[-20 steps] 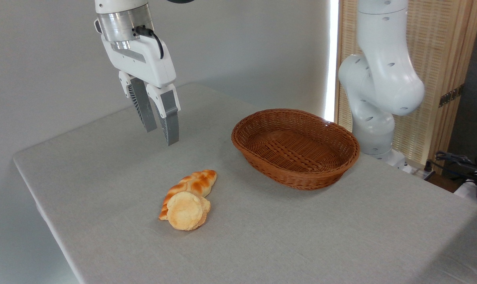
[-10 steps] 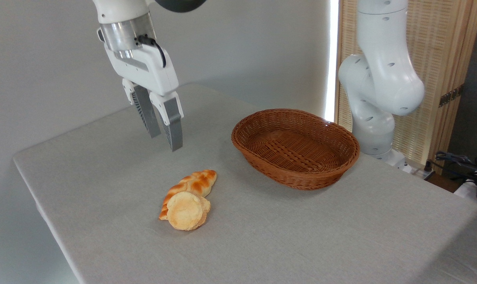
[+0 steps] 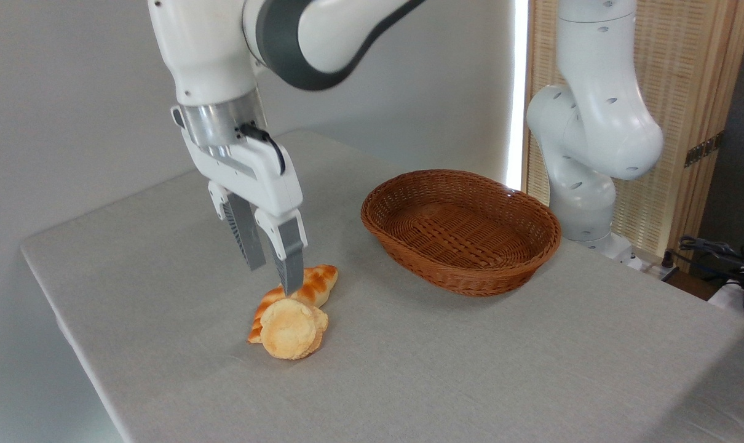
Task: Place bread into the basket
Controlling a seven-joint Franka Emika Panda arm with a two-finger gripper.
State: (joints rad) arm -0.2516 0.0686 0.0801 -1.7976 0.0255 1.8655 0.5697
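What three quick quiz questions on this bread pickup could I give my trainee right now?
1. True or false: the basket already holds bread.
2. What does the round bun lean against: A) the basket, B) the braided loaf, C) the gripper?
3. Are the gripper's fingers spread or closed?

Key: 1 false, it holds nothing. 2 B. 3 Spread, with a gap between them, above the two breads.

The white arm reached down from the upper left, its wrist tilted slightly. The gripper (image 3: pixel 275 280) pointed downward, its two grey jaws held wide apart with nothing between them, the nearer one reaching lower.
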